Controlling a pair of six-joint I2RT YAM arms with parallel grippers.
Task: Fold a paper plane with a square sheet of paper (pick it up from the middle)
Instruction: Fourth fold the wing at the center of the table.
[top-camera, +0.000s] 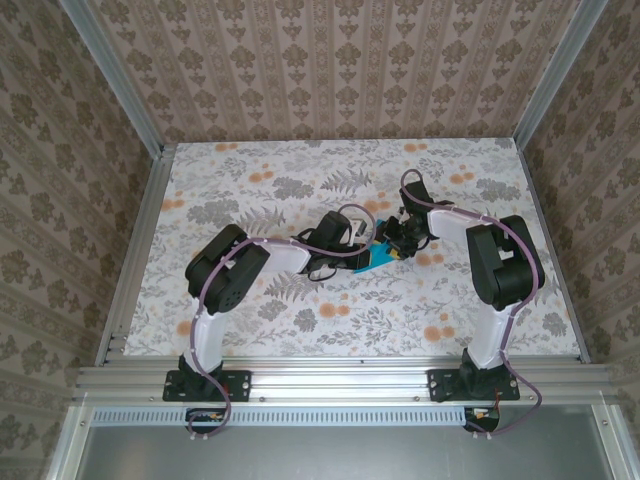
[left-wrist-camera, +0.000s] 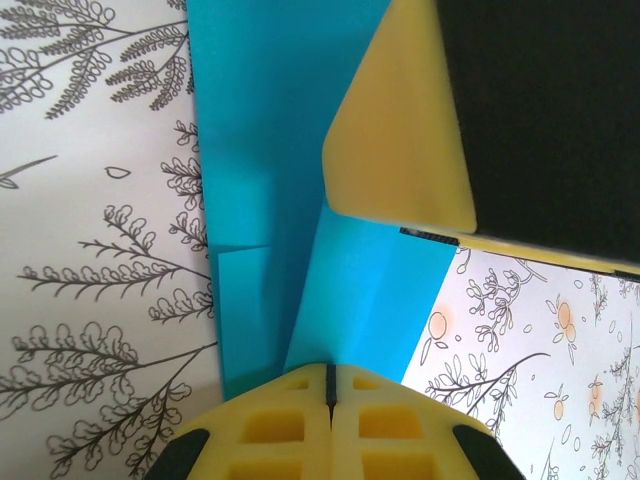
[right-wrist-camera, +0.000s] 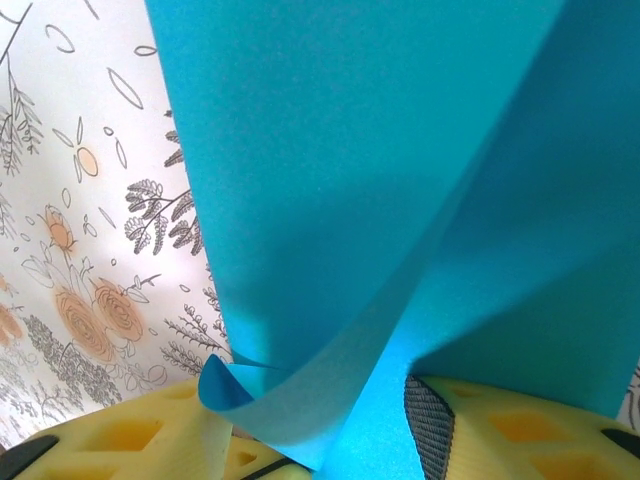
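Note:
The square sheet of paper (top-camera: 376, 259) is bright cyan-blue, partly folded, and lies at the table's middle between both grippers. In the left wrist view the paper (left-wrist-camera: 265, 150) shows creases, and a lighter raised flap (left-wrist-camera: 380, 300) runs down into my left gripper (left-wrist-camera: 330, 385). That gripper is shut, its yellow fingertips pinched on the flap's near edge. One yellow finger (left-wrist-camera: 400, 120) of the right gripper rests on the sheet. My right gripper (right-wrist-camera: 330, 450) stands open, and a curled fold of the paper (right-wrist-camera: 350, 200) passes loosely between its fingers. From above, the left gripper (top-camera: 362, 246) and right gripper (top-camera: 400, 240) nearly meet.
The floral table (top-camera: 300, 180) is walled by patterned panels and aluminium posts (top-camera: 140, 110). Both arms bend inward over the table's middle, their cables looping close together near the paper.

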